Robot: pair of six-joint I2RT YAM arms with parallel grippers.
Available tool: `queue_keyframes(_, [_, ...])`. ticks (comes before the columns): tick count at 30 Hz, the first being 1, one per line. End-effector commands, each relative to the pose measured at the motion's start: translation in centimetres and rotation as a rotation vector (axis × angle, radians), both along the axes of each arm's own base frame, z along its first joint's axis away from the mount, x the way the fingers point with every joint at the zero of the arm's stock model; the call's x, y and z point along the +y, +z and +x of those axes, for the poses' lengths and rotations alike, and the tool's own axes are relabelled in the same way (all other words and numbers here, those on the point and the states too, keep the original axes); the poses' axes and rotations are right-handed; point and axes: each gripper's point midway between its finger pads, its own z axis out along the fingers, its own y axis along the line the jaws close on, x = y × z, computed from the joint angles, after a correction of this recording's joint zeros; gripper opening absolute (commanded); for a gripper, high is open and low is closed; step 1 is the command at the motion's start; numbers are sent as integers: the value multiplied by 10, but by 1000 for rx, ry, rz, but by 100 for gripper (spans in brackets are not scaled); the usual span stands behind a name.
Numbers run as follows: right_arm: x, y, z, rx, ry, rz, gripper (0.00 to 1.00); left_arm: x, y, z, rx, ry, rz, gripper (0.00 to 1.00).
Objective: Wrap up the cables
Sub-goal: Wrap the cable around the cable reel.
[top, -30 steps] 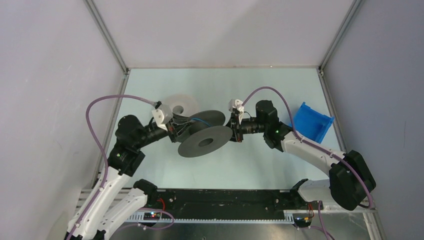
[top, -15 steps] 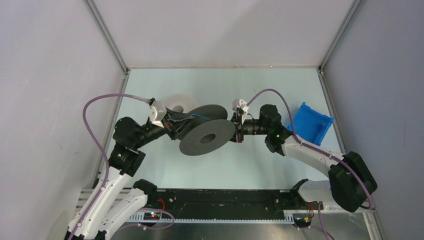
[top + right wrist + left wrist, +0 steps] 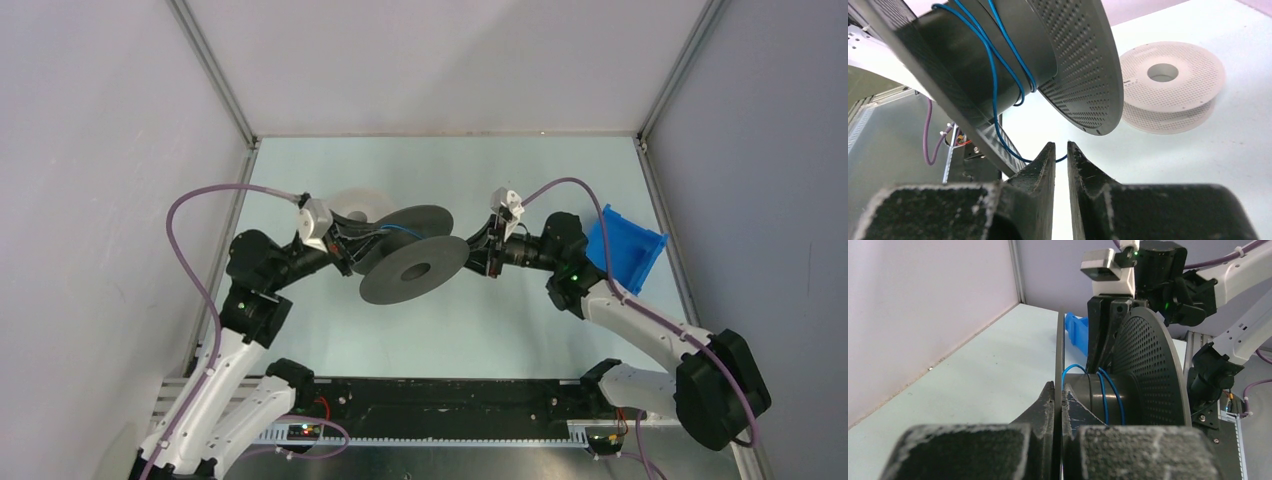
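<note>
A dark grey flanged spool (image 3: 415, 265) is held off the table on its side, with a thin blue cable (image 3: 1104, 392) looped a few times round its hub. My left gripper (image 3: 1058, 390) is shut on the spool's near flange, one finger on each face; from above, the left gripper (image 3: 350, 252) is at the spool's left. My right gripper (image 3: 1061, 147) is just right of the spool, jaws a narrow slit apart. The blue cable (image 3: 993, 65) runs down from the hub and crosses that slit at the fingertips. The top view shows the right gripper (image 3: 480, 255) by the spool's right rim.
A white perforated spool (image 3: 352, 208) lies flat on the table behind the dark one, also visible as the white spool (image 3: 1168, 85) in the right wrist view. A blue bin (image 3: 625, 245) stands at the right. Metal frame posts and walls close in the table.
My right gripper has drawn back to the right, away from the spool, and its jaws have parted slightly. The left arm has lifted the spool a little towards the back.
</note>
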Motion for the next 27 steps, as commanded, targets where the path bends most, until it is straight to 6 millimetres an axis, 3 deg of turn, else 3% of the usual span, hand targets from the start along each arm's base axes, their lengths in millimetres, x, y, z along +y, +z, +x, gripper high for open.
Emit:
queue_keyframes(1, [-11, 20, -5, -62, -3, 28, 20, 5, 17, 10, -109, 38, -12, 0])
queue_keyframes(13, [-45, 20, 4, -157, -126, -51, 28, -1, 18, 1, -100, -41, 1, 0])
queue_keyframes(27, [-65, 53, 0, -464, -209, -68, 36, -11, 16, -13, -70, -161, 19, 0])
